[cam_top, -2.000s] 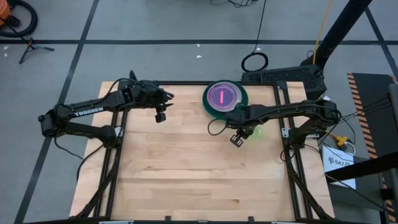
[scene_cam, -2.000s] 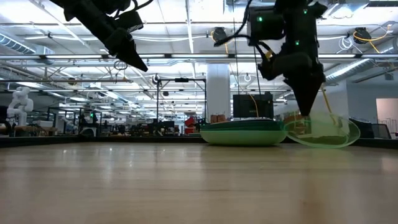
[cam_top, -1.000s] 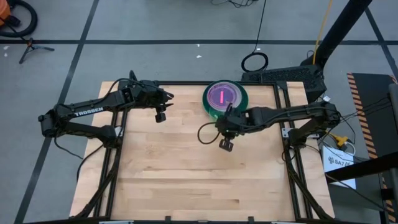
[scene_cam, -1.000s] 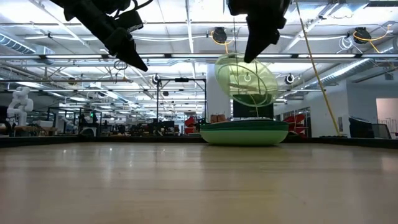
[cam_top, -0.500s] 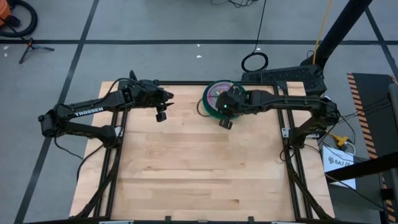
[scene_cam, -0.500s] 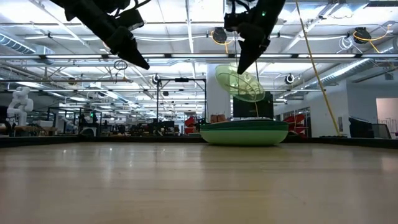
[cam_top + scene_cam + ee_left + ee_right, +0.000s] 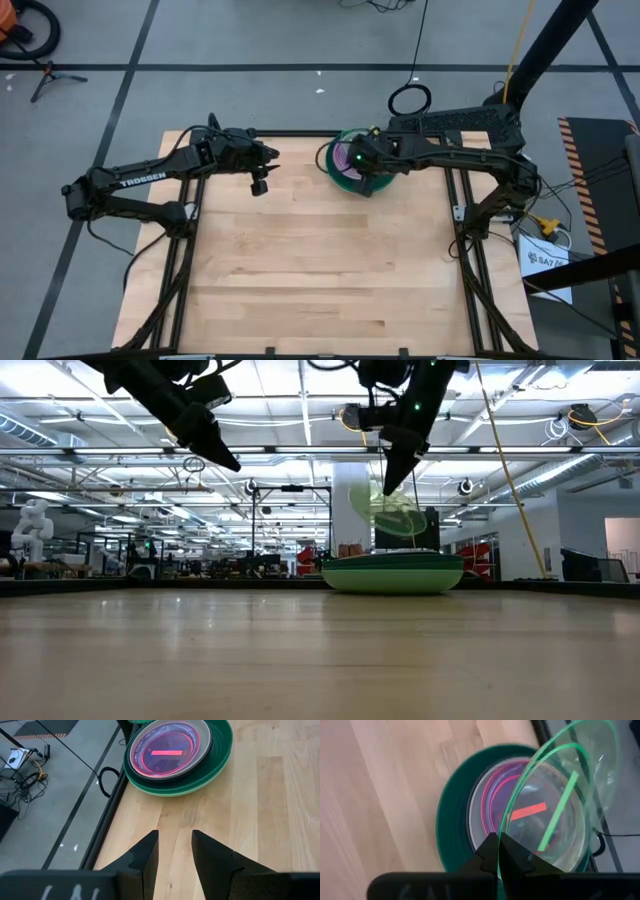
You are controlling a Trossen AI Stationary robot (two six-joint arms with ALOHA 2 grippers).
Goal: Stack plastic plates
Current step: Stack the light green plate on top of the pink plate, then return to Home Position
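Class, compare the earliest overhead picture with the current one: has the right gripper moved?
Yes. The right gripper, shut on the clear green plate, has travelled from just in front of the plate stack towards the far edge, and now hangs over the plate stack.

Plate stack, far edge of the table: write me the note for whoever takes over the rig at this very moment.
Right end effector: shut on the rim of a clear yellow-green plate, held tilted in the air just above the stack.
Left end effector: fingers apart, holding nothing, raised over the table's far left part, aimed at the stack.
Stack: light green plate at the bottom, a dark green one nested in it, lighter ones inside, a pink plate on top.
Done: every other plate in view is already nested.
Left: level the held plate, lower it onto the pink one, release. No loose plates show on the table.
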